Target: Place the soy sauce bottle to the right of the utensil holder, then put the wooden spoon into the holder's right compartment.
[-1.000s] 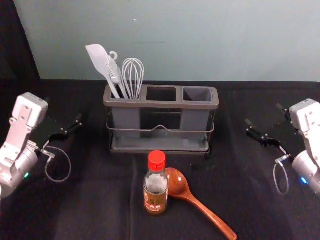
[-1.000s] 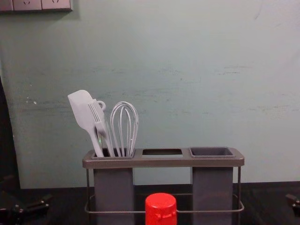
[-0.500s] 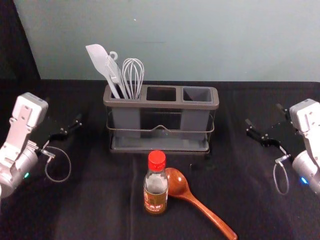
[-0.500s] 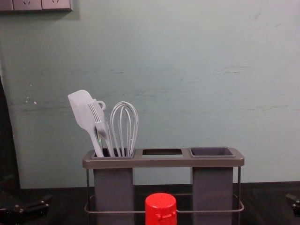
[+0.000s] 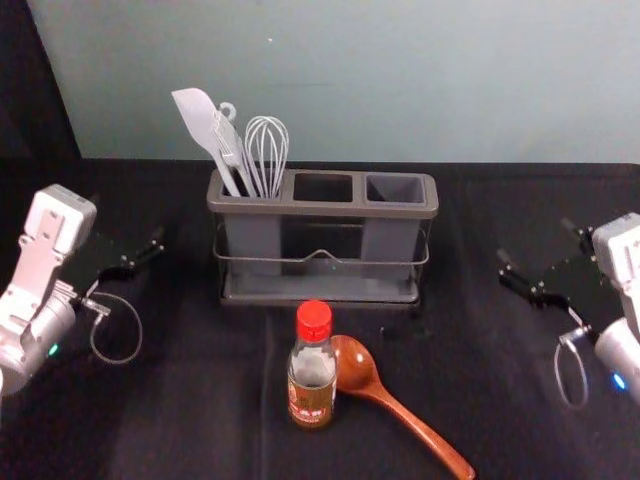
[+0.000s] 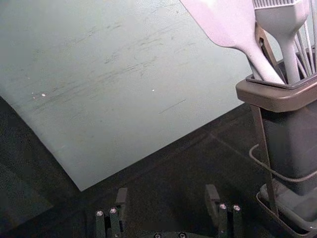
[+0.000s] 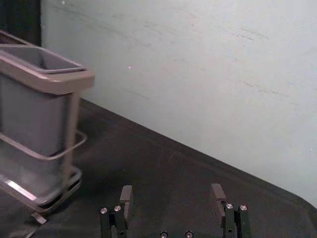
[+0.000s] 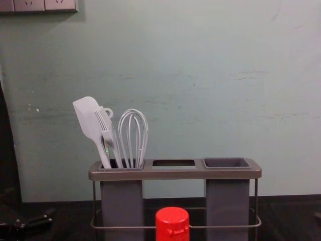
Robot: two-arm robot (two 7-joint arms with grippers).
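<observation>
"Soy sauce bottle (image 5: 312,375) stands to the left of your right claw (image 7: 172,192), nearer the body. What could spoil your grab?"

"Wooden spoon (image 5: 356,366). Its bowl lies right beside the bottle, on that claw's side. Sweep in low and you may shove it or tip the bottle."

"Your claws?"

"Both spread wide, nothing between the fingers; left claw (image 6: 167,192) idles beyond the bottle. Swing the bottle too close and you could knock the utensil holder (image 5: 322,209), left of your right claw."
</observation>
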